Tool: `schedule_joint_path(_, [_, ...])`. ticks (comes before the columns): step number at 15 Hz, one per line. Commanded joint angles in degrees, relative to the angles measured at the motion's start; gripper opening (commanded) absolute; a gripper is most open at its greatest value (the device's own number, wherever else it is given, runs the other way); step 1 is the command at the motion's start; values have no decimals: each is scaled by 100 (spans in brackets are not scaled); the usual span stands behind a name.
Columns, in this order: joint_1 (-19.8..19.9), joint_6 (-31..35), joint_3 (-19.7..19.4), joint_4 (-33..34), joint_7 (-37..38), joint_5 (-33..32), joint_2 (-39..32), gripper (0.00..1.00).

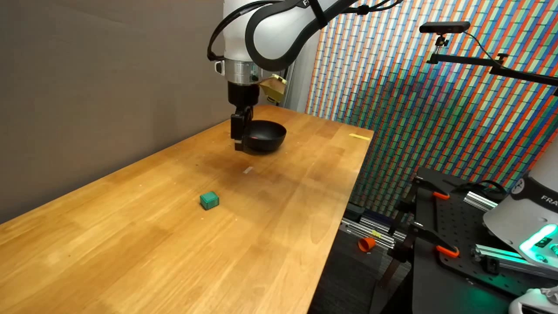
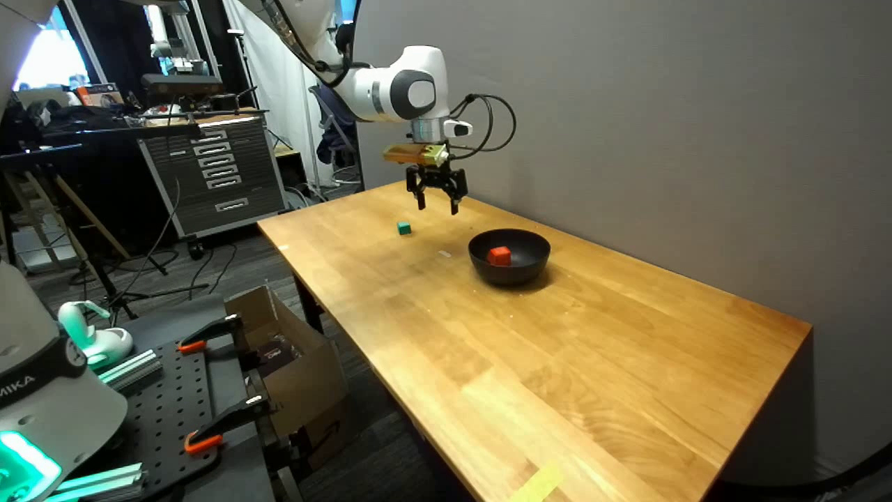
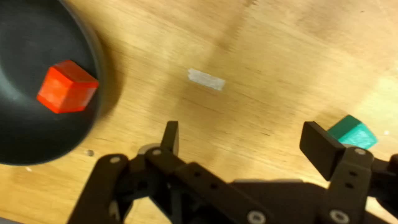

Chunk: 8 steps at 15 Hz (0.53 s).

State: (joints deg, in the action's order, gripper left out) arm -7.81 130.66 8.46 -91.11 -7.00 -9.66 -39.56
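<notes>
Black two-fingered gripper (image 2: 437,207), spread and empty above the wooden surface (image 2: 557,362); sideways travel is best made high, clear of the round black bowl (image 2: 512,277) and green cube (image 2: 403,228).

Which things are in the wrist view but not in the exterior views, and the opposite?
Only the wrist view: round pin heads on the gripper. Only the exterior views: for example, the white arm and black clamps. Shared: the gripper, table, pale strip, green block and black bowl; the red block is also clear in an exterior view.
</notes>
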Motion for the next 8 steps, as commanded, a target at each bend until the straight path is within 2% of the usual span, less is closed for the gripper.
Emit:
schedule_joint_path(1, [-161,-288,237,334,-490,198,-174,100])
schedule_joint_path(8, [-561,-610,429,932,-1141,85,-928,100])
